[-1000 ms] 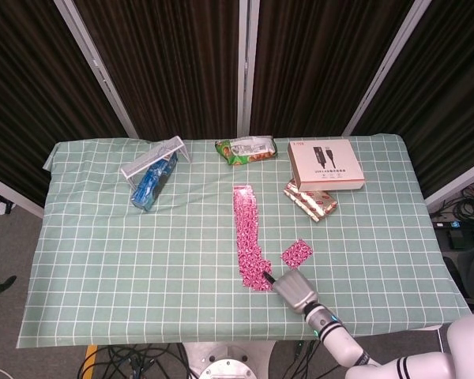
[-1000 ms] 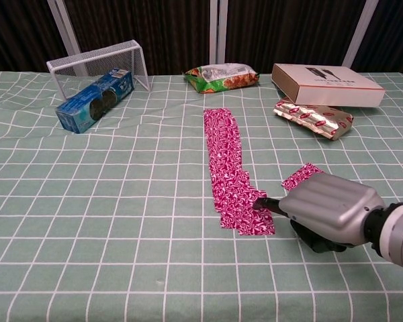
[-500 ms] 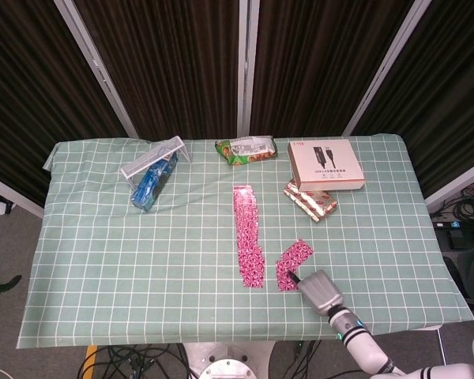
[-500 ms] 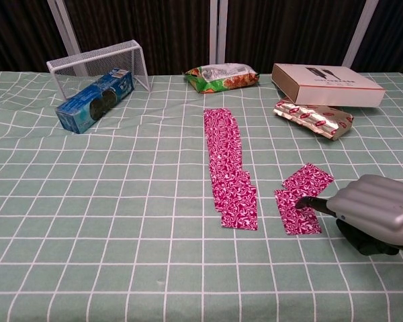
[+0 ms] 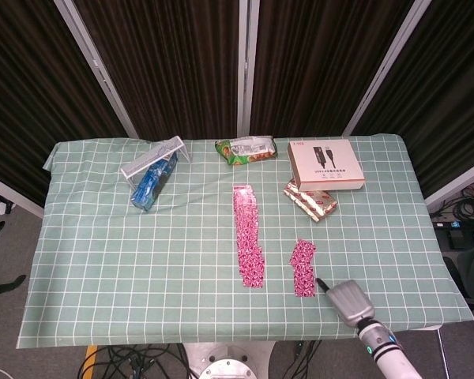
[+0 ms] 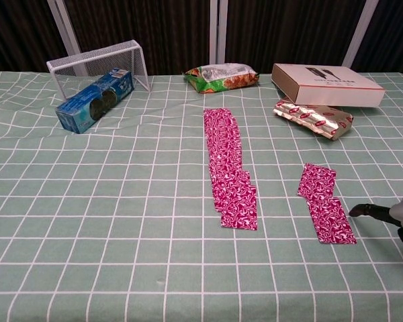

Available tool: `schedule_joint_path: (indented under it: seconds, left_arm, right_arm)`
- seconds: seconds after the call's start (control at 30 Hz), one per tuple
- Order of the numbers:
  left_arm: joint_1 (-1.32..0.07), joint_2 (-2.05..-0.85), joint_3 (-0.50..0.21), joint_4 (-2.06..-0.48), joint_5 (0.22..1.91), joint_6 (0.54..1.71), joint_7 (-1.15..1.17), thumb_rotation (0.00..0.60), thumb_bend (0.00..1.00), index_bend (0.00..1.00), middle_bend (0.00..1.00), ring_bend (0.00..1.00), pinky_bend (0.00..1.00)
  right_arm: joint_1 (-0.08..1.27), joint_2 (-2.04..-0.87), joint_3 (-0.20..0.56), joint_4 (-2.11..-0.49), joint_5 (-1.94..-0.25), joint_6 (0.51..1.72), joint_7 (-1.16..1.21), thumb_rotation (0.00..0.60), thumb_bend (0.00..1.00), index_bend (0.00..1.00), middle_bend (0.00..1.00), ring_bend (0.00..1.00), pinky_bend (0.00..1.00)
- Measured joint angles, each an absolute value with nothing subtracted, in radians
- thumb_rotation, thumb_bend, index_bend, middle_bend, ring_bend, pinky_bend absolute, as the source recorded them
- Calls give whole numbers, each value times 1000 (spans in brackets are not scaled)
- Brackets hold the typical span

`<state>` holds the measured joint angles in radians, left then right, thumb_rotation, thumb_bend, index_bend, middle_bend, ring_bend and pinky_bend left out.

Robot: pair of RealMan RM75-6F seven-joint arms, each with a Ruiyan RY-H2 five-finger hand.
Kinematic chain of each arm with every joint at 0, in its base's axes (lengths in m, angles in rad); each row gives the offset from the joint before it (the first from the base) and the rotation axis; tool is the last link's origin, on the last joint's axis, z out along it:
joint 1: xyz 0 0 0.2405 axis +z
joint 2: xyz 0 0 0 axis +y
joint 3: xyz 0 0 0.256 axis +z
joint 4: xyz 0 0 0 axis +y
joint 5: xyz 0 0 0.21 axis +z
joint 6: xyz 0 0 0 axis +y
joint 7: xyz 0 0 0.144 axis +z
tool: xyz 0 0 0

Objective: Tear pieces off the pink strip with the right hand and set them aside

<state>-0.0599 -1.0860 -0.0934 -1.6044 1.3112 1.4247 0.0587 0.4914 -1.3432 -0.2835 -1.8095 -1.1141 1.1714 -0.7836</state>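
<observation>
Pink paper lies in two places on the green checked tabletop [image 5: 142, 253] now. The long pink strip [image 5: 248, 235] runs down the middle, and it looks shorter at its near end than it did a second ago. The torn pieces [image 6: 326, 203] sit well to the right of it, lined up end to end, one touching the next. A second ago the right hand [image 5: 347, 300] had its fingertip on the near end of the strip. Then it dragged a bit across to the side. Now it has let go and pulled back toward the near right edge, and it touches no paper at all. One dark fingertip [image 6: 360, 210] pointing out is just beside the torn pieces, but with a small gap. Most of the hand is cut off in the chest view and seen from behind in the head view, so I cannot tell if it is spread or curled. It holds nothing I can see. The left hand is off the table, at the far left edge of the head view.

So I think one more piece is done and put aside. Plenty of strip is left, so the hand will likely need to go back to the strip's near end for another tear
</observation>
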Motion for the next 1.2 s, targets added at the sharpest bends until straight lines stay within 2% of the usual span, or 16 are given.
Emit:
schedule_joint_path:
  seconds: [0.3, 0.57, 0.83, 1.2]
  left_arm:
    - [-68, -1090, -94, -1616, 1318, 1426, 74, 600, 124, 24, 0, 0, 28]
    - [-66, -1088, -94, -1611, 1315, 1429, 67, 600, 124, 24, 0, 0, 28]
    - [-60, -1087, -90, -1597, 1308, 1424, 50, 600, 124, 24, 0, 0, 29]
    - [-61, -1089, -87, -1590, 1315, 1423, 48, 600, 124, 24, 0, 0, 28]
  right_arm:
    - [445, -1307, -279, -1781, -1150, 1179, -707, 600, 1000, 128, 831, 787, 722]
    - [447, -1347, -212, -1771, -1220, 1157, -673, 600, 1000, 128, 831, 787, 722]
    - [479, -1421, -159, -1751, -1165, 1073, -712, 600, 1000, 127, 831, 788, 722]
    - [484, -1432, -151, -1732, -1102, 1026, -735, 600, 1000, 126, 831, 788, 722]
